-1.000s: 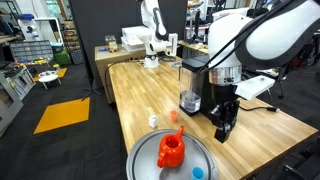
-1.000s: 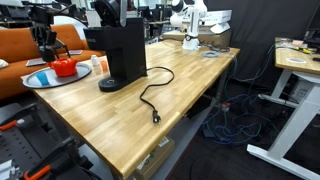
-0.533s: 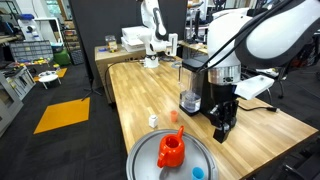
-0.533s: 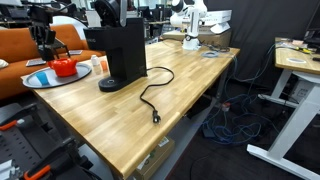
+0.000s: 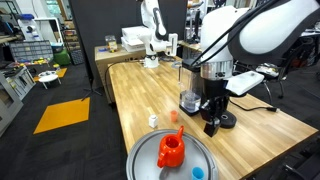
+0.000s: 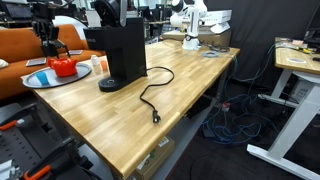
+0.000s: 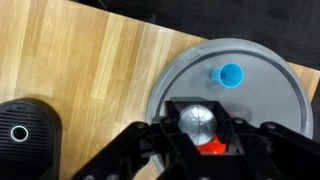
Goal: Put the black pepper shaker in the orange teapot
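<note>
My gripper (image 7: pixel 198 128) is shut on the black pepper shaker (image 7: pixel 197 120); only the shaker's pale silvery top shows between the fingers in the wrist view. The glossy orange teapot (image 5: pixel 171 150) stands on a round grey tray (image 5: pixel 140 156) at the table's near end. It also shows in an exterior view (image 6: pixel 65 68). In the wrist view a patch of the orange teapot (image 7: pixel 211 149) shows just below the held shaker. In an exterior view my gripper (image 5: pixel 211 125) hangs over the table to the right of the tray, beside the coffee maker.
A black coffee maker (image 5: pixel 192 85) stands next to my arm, its cable (image 6: pixel 150 100) trailing across the wood. A small clear-and-white shaker (image 5: pixel 153 121) and a tiny orange piece (image 5: pixel 172 115) stand behind the tray. A small blue object (image 7: pixel 231 74) lies on the tray.
My arm has shifted left towards the tray with the shaker still held. The teapot and the other things have not moved.
</note>
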Robot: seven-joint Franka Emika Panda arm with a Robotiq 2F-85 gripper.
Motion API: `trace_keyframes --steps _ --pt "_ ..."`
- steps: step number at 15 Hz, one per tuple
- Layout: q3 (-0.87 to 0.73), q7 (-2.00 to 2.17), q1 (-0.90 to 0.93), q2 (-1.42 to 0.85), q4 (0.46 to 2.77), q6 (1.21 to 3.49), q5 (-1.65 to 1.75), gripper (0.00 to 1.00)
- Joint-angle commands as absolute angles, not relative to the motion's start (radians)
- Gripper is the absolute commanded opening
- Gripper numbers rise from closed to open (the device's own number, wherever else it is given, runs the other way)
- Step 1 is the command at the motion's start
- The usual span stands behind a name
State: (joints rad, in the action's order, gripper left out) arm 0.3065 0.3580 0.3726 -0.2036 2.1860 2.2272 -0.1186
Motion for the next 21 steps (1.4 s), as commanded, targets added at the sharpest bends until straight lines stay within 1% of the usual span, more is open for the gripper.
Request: trace_keyframes --steps 1,9,10,19,20,21 --pt "0.304 0.375 0.4 -0.279 2.075 2.195 -0.048 0.14" --pt "0.292 0.352 0.45 -0.413 1.901 2.175 0.019 0.14" --pt "0.293 0.361 0.445 -0.391 1.944 2.216 -0.001 0.39" --pt "0.29 0.358 0.451 -0.405 1.92 2.204 0.001 0.39" --pt "0.29 0.358 0.451 -0.405 1.92 2.203 0.001 0.14" --pt "0.29 0.359 0.453 -0.406 1.916 2.2 0.002 0.14"
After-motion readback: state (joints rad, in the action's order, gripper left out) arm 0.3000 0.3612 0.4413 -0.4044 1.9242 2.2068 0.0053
